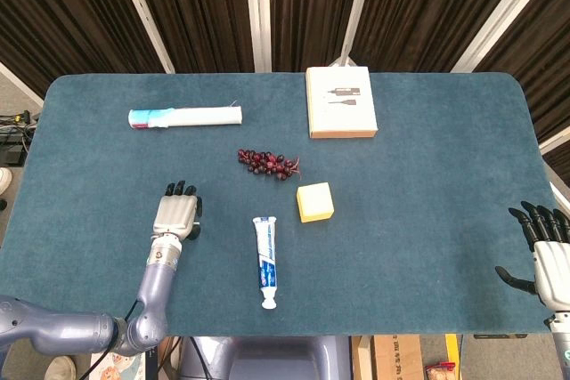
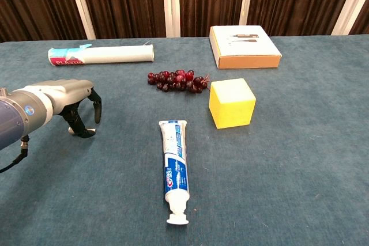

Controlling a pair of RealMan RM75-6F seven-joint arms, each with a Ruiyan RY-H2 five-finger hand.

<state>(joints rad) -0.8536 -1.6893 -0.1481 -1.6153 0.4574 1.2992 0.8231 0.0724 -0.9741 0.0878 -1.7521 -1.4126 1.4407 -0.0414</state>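
- Teal cloth covers the surface [image 1: 427, 175], and my left hand [image 1: 176, 217] is low over its near left part, palm down, fingers curled toward the cloth.
- In the chest view I see the small metal cylinder [image 2: 71, 131] lying under this hand; both ends show, one on each side of a dark fingertip [image 2: 97, 113]. I cannot tell if the fingers touch or grip it.
- The toothpaste tube [image 1: 264, 251] lies just to the right of the left hand, with its cap toward me.
- The yellow block [image 1: 315, 201] stands near the tube, and the bunch of dark grapes [image 1: 267, 163] is just behind it.
- The white roll [image 1: 185, 117] and the flat box [image 1: 339, 101] lie on the far side.
- My right hand [image 1: 545, 255] is at the right edge of the surface, well apart from all things, fingers spread and holding nothing.
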